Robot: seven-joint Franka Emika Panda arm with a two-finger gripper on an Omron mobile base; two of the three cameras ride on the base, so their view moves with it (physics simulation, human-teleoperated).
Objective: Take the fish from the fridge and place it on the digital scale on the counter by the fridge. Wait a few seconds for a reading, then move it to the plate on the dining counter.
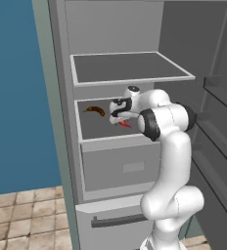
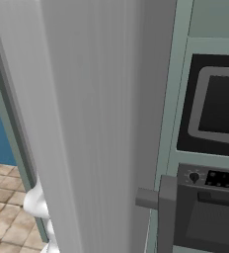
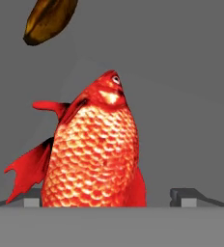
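Two finger tips stand spread either side of the fish [image 3: 92, 149], lying on a fridge [image 1: 115, 161] shelf at the left base view's centre. My end effector [image 1: 119, 118] hovers over it; I judge the grasp next: lower, then close.
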